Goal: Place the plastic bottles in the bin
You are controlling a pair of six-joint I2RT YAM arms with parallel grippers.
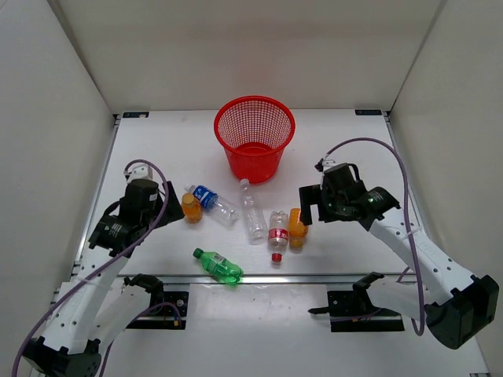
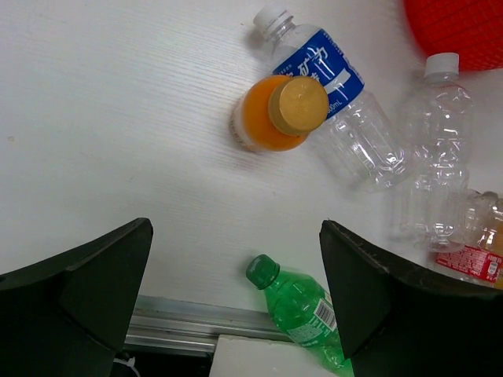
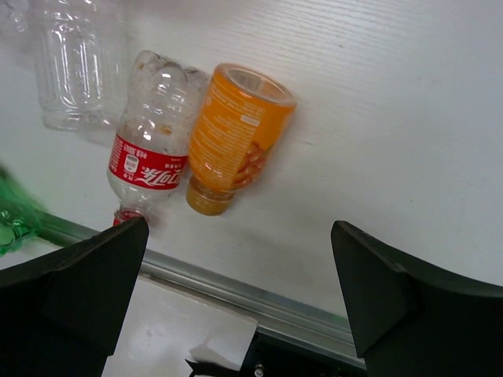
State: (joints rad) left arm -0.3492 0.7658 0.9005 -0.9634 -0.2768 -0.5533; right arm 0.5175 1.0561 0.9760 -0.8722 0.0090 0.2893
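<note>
Red mesh bin [image 1: 255, 137] stands upright at the far middle of the white worktop [image 1: 157, 149], and there is not a bottle in it. All six sit out on the worktop in front of it.

Over to the left hand [image 1: 163, 204]. From the wrist view its fingers [image 2: 94, 290] are spread wide, the left hand [image 2: 236, 228] gripping nothing and touching nothing. Just ahead of it stands the upright orange bottle [image 2: 275, 110], gold cap on. The blue-labelled bottle [image 2: 330, 102] lies on its side right against that one. Beyond them lies the plain clear bottle [image 2: 436, 157], white cap pointing at the bin [image 2: 460, 31]. The green bottle [image 2: 302, 306] lies at the near edge, by the metal rail [image 1: 314, 279].

Now the right hand [image 1: 308, 208]. It is wide open too, fingers [image 3: 393, 290] far apart. The right hand [image 3: 240, 228] hangs empty above the worktop. Under it the lying orange bottle [image 3: 236, 129] and the red-labelled bottle [image 3: 153, 141] lie side by side, touching, caps toward the rail. The hand touches neither of them.
</note>
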